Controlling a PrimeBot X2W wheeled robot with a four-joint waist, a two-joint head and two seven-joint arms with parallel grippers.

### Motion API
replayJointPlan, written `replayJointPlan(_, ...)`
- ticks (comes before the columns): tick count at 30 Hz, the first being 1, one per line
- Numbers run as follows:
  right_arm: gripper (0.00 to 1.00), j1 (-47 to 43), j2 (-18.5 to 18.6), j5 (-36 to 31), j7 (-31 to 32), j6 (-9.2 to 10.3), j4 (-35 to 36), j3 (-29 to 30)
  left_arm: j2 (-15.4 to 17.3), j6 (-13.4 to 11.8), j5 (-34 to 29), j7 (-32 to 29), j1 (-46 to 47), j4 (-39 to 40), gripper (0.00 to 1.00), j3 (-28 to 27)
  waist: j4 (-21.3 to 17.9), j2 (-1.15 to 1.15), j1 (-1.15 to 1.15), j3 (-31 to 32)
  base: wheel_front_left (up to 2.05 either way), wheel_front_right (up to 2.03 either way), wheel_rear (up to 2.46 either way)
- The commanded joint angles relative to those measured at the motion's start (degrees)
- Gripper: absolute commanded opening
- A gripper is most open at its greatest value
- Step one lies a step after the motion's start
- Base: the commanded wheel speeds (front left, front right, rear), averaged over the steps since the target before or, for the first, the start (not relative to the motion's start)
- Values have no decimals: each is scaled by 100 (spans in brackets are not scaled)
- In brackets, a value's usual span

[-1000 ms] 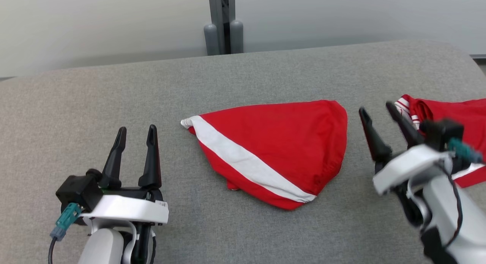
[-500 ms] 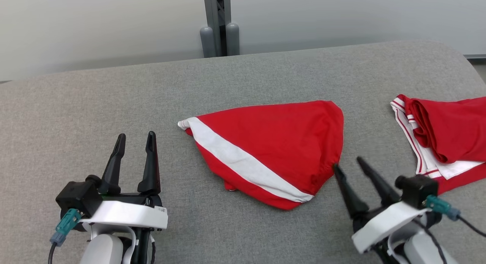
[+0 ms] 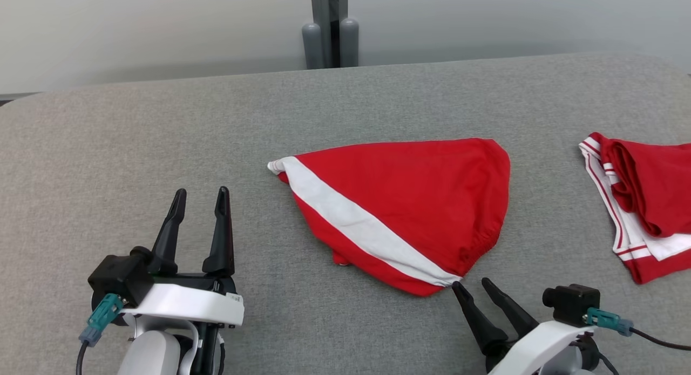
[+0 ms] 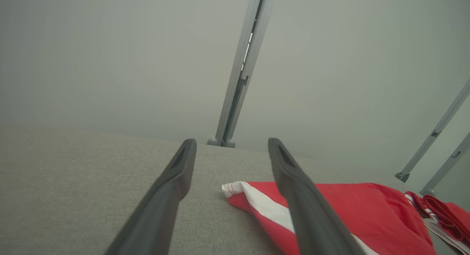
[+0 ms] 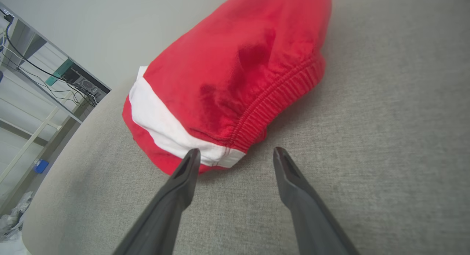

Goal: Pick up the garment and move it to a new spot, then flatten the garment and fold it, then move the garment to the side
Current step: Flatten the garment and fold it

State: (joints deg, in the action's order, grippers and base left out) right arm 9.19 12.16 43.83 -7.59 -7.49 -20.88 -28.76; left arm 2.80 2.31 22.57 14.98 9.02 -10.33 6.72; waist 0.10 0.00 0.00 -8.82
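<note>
We see a soft, light red garment [image 3: 421, 197] mid-frame; we'd pinch its ribbed hem [image 5: 271, 97]. Left gripper [image 3: 201, 191] lower left, right gripper [image 3: 471, 283] lower right: fingers spread wide, empty.

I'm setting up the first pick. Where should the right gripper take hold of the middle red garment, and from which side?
Probably the near corner of the red garment, where the white stripe meets the ribbed waistband: a bunched, layered edge, easier to pinch than the flat middle. Come low from the robot's side; the right gripper, jaws open, points there.
</note>
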Motion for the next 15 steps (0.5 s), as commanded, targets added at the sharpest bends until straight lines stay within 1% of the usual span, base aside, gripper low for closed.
replayJointPlan(1, 100, 104, -11, 123, -16, -1, -50, -54, 21, 16, -65, 22, 110, -23, 100, 2, 57, 0, 0, -30, 0, 0, 0)
replayJointPlan(6, 100, 234, -46, 492, -69, -1, -228, -183, 20, 37, -96, 22, 111, -33, 100, -19, 148, 0, 0, -77, 0, 0, 0)
replayJointPlan(11, 100, 365, -7, 656, -194, -1, -377, -373, 20, 59, -118, 22, 139, -49, 100, -29, 191, 0, 0, -99, 0, 0, 0)
replayJointPlan(12, 67, 395, 5, 682, -218, -1, -399, -418, 19, 61, -121, 22, 141, -51, 100, -36, 190, 0, 0, -97, 0, 0, 0)
replayJointPlan(13, 47, 430, 21, 707, -236, -1, -414, -450, 21, 59, -124, 22, 139, -54, 100, -49, 185, 0, 0, -94, 0, 0, 0)
replayJointPlan(14, 18, 460, 42, 719, -280, -1, -426, -480, 21, 55, -127, 22, 136, -58, 100, -58, 177, 0, 0, -93, 0, 0, 0)
replayJointPlan(15, 0, 479, 63, 720, -304, -1, -433, -515, 19, 53, -126, 22, 133, -63, 100, -62, 169, 0, 0, -90, 0, 0, 0)
